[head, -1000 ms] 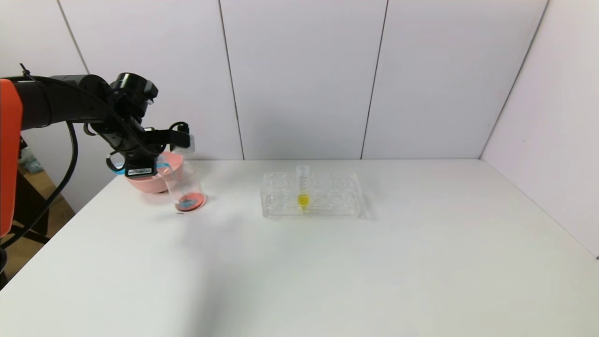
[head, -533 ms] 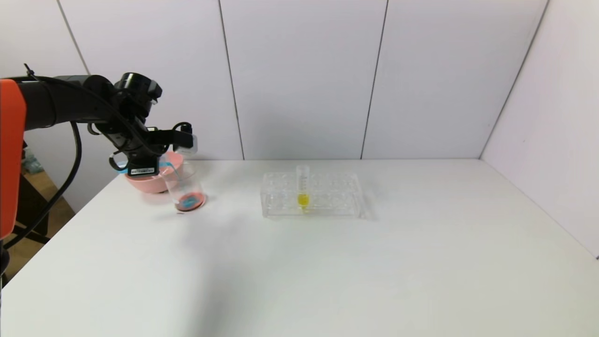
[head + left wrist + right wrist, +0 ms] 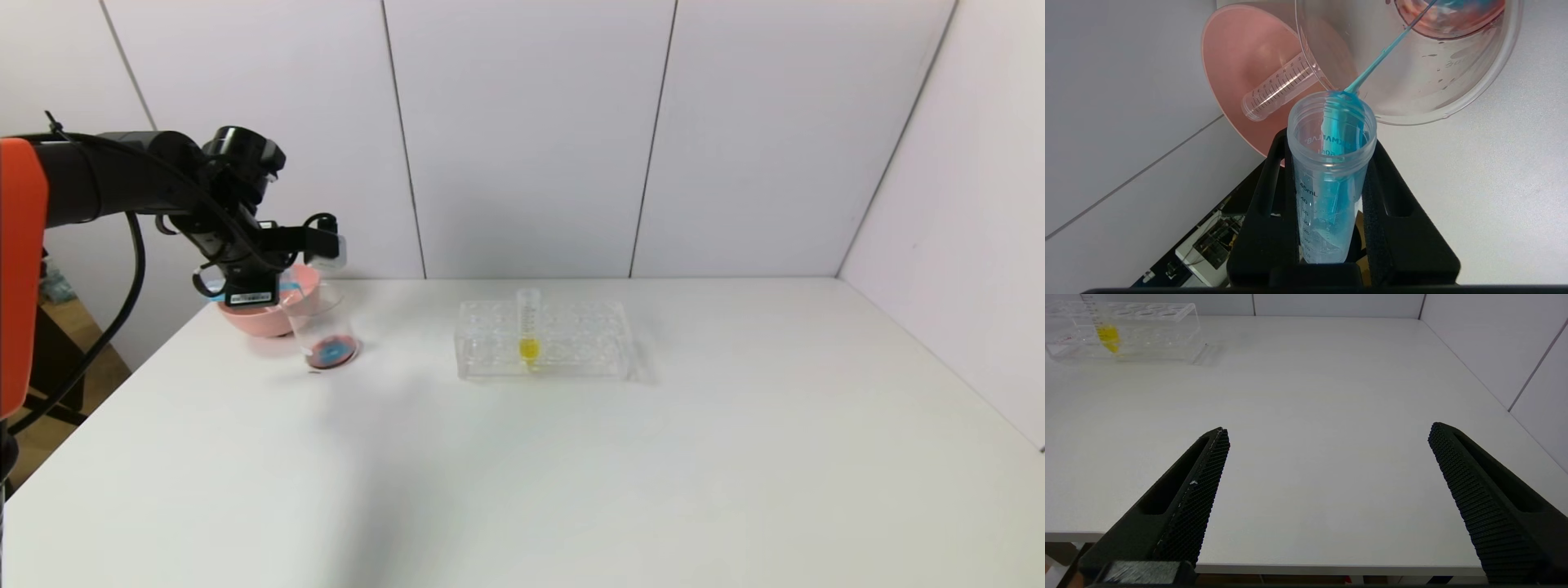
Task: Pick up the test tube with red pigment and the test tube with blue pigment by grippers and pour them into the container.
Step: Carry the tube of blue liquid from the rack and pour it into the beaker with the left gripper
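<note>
My left gripper [image 3: 276,286] is shut on the test tube with blue pigment [image 3: 1327,175] and holds it tilted, mouth at the rim of the container [image 3: 322,322]. A thin blue stream [image 3: 1380,55] runs from the tube's lip into this clear beaker [image 3: 1453,81], which holds red liquid with a blue patch at the bottom. Little blue liquid shows in the tube. No tube with red liquid is in view. An empty clear graduated tube [image 3: 1280,87] lies in the pink bowl [image 3: 1237,61]. My right gripper [image 3: 1329,433] is open and empty above the table's front edge.
The pink bowl [image 3: 253,318] stands just behind the beaker at the table's far left corner. A clear tube rack [image 3: 571,343] stands mid-table with a yellow-liquid tube [image 3: 528,327] upright in it; the rack also shows in the right wrist view [image 3: 1147,330].
My left gripper has stayed nearly in place with the blue tube. The blue patch in the beaker has grown.
</note>
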